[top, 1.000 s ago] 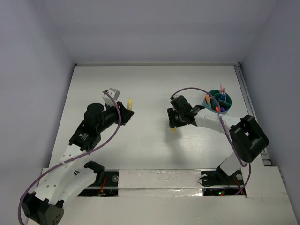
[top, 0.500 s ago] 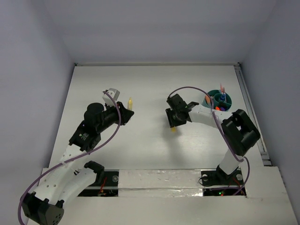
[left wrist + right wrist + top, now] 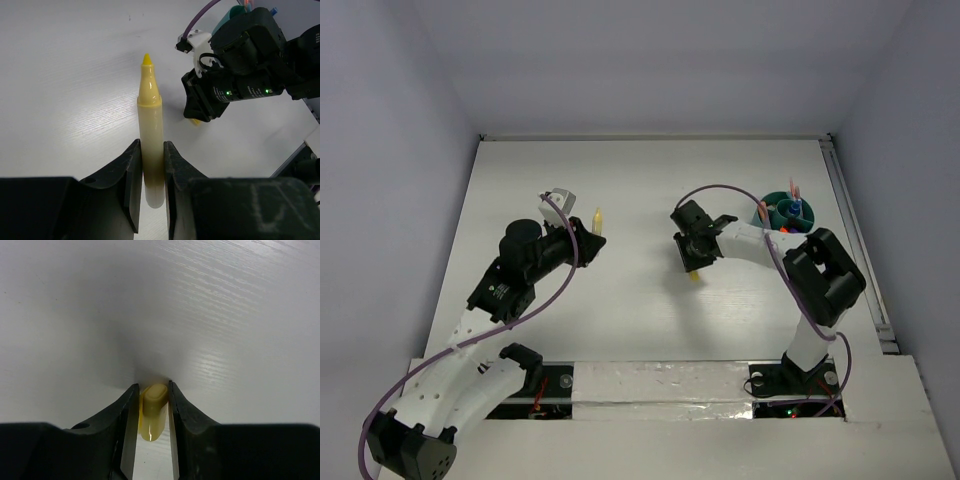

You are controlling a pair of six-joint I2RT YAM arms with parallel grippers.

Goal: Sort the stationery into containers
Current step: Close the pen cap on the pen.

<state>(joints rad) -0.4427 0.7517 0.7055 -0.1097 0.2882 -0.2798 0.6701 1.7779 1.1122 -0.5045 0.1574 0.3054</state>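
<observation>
While the left gripper [image 3: 151,148] is pinching the yellow marker [image 3: 149,107] by its lower barrel, fingers drawn narrow against both sides, the marker's tip is pointing toward the top of the wrist frame, over the white table [image 3: 650,170]. Seen from overhead, this marker is sitting left of centre, poking out beyond the fingers toward the far wall. Right of centre, the right gripper [image 3: 152,390] is pointing down at the table, and its fingers are squeezing the yellow marker's cap, of which only the blunt rounded end is showing. Whether that end is touching the surface I cannot tell. Toward the right edge of the overhead view, the teal organiser [image 3: 776,197] is standing just beyond the right arm, and coloured pens [image 3: 795,206] are sticking up out of it
</observation>
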